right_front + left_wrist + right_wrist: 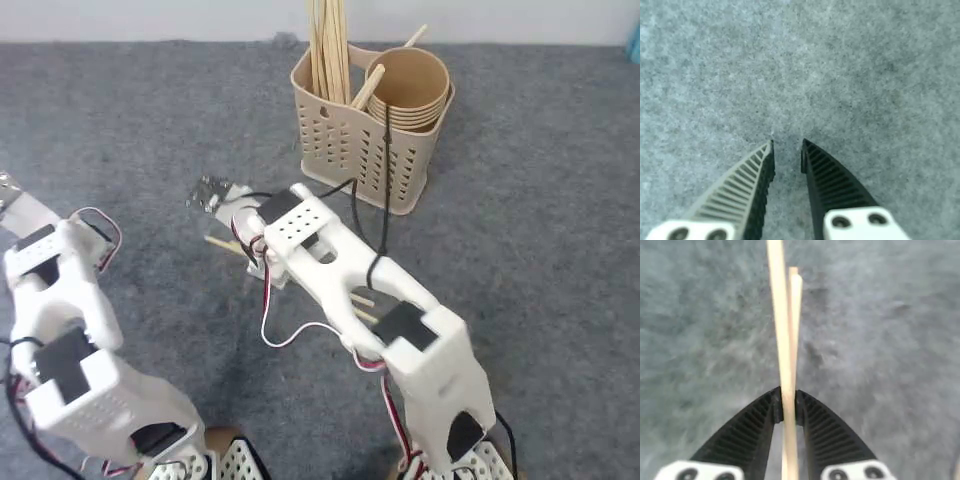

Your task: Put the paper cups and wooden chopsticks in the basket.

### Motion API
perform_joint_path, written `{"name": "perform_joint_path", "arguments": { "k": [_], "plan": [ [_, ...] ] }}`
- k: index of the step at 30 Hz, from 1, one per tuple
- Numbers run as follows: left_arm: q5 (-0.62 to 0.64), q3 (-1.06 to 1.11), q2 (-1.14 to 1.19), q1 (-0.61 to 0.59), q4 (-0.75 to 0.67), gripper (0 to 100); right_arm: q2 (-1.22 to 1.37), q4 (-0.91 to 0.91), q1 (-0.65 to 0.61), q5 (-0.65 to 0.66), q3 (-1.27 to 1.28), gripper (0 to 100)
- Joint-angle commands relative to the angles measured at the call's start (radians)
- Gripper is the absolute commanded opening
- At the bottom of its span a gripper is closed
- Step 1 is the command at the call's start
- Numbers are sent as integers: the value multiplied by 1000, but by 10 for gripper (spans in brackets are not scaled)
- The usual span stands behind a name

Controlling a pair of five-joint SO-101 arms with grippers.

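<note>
Clamped on wooden chopsticks (pixel 784 330) running lengthwise straight out from its jaws, right gripper (pixel 786 401) nearer the basket (pixel 352 150); left gripper (pixel 787 150), jaws slightly apart, over mat (pixel 850 60).

Grey carpeted table (pixel 540 250), slotted basket (pixel 350 150) standing at its far side — wooden chopsticks (pixel 222 245) nearer, beneath an arm.

grey felt table cover (pixel 540 250); pale wall (pixel 150 18) behind
</note>
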Motion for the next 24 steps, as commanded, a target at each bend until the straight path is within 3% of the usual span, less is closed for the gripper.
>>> {"name": "perform_joint_path", "arguments": {
  "k": [1, 12, 19, 24],
  "plan": [
    [0, -31, -8, 9, -18, 83, -254, 91, 5, -61, -34, 8],
    [0, -30, -8, 6, -18, 83, -631, 94, 170, -207, -34, 8],
    [0, -28, -8, 6, -18, 83, -717, -7, 302, -400, -32, 8],
    [0, -28, -8, 6, -18, 83, -720, -154, 329, -520, -34, 8]
  ]
}}
